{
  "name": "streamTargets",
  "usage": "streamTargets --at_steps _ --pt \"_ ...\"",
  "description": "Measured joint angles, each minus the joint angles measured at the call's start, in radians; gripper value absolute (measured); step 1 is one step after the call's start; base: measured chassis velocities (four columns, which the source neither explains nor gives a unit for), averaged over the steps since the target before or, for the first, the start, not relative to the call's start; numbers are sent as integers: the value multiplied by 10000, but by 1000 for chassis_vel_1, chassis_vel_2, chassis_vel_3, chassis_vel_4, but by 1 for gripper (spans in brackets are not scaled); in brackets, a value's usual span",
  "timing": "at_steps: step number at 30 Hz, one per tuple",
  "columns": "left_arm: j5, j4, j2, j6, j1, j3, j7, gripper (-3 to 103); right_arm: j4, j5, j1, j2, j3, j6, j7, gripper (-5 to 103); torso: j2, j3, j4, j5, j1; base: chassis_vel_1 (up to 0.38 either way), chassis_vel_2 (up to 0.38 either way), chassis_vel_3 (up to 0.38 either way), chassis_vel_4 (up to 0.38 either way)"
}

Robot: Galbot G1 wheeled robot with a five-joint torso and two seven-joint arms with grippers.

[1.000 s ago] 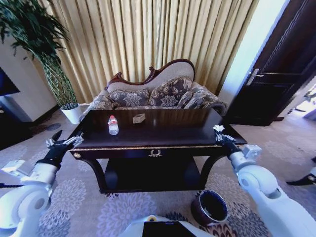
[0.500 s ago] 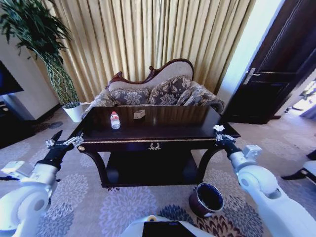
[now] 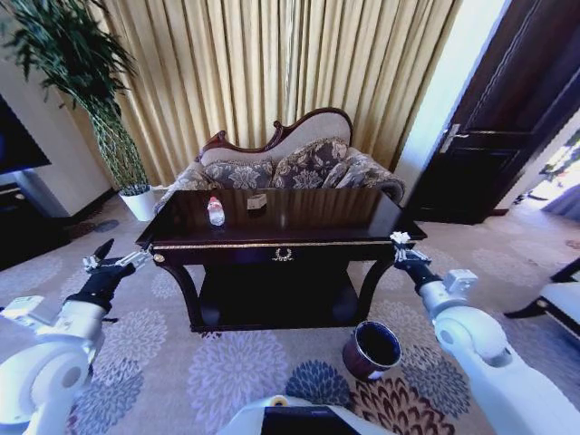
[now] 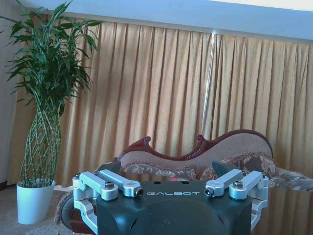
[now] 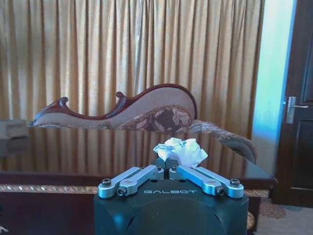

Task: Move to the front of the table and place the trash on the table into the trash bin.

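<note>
1. Two items on the table [image 3: 308, 231], near its far left edge: clear bottle [image 3: 216, 211] upright, brownish carton [image 3: 256, 202] just beside it.
2. Right gripper [image 5: 168, 169], off the table's front right corner: fingers closed narrow on the crumpled white scrap [image 5: 180, 150].
3. Left gripper [image 3: 111, 264], off the front left corner: fingers spread wide, holding nothing.
4. Trash bin [image 3: 371, 350]: on the carpet, upright, below the table's front right corner.
</note>
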Motion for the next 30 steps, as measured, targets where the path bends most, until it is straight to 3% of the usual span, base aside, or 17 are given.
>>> streamTargets --at_steps 12,17,20,30 --pt "0 60 -40 -27 -76 85 5 100 -2984 -820 -339 671 -972 308 -284 0 -3 3 0 0 5 0 0 0 0" --pt "0 58 -47 -36 -51 74 8 100 -4969 -1440 231 880 -1664 540 -288 0 -3 2 1 5 3 0 0 0 0" --pt "-4 48 -60 -133 92 -27 36 100 -7016 -1758 922 1066 -2050 874 -522 0 -3 3 2 4 5 0 0 0 0" --pt "-4 31 -177 -256 155 -33 59 100 -9335 -1986 1791 1303 -2275 1294 -739 0 -3 2 1 1 3 0 0 0 0"
